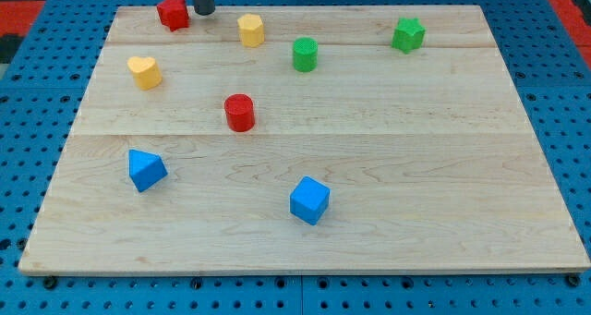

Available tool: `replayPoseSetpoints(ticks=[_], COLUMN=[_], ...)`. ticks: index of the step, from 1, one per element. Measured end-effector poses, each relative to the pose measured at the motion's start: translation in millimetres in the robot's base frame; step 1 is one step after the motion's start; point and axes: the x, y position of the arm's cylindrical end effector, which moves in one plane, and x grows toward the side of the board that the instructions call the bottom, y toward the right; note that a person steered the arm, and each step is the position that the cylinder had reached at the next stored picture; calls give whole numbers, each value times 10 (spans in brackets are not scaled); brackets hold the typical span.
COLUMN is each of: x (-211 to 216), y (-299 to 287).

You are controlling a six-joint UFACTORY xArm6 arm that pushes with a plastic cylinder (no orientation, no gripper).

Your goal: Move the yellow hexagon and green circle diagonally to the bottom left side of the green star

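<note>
At the view's top edge our tip (pixel 202 11) sits bare between red block (pixel 173 12) and yellow hexagon (pixel 250 29), no claw fitted; hexagon and green circle (pixel 305 54) remain well left of green star (pixel 408 34), neither below it yet.

The bench (pixel 388 167) is pale wood, smooth, with fine grain and a soft sheen. The blocks, such as the yellow hexagon (pixel 250 29), green circle (pixel 305 54), green star (pixel 408 34) and blue cube (pixel 309 199), look like evenly painted matt solids, possibly wood or plastic. My tip (pixel 202 11) is dark and matt.
</note>
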Motion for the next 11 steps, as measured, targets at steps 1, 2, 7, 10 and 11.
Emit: replayPoseSetpoints(ticks=[1,2,7,10,11], x=[160,690,623,1927,1887], y=[-488,-600,1103,-9,-900])
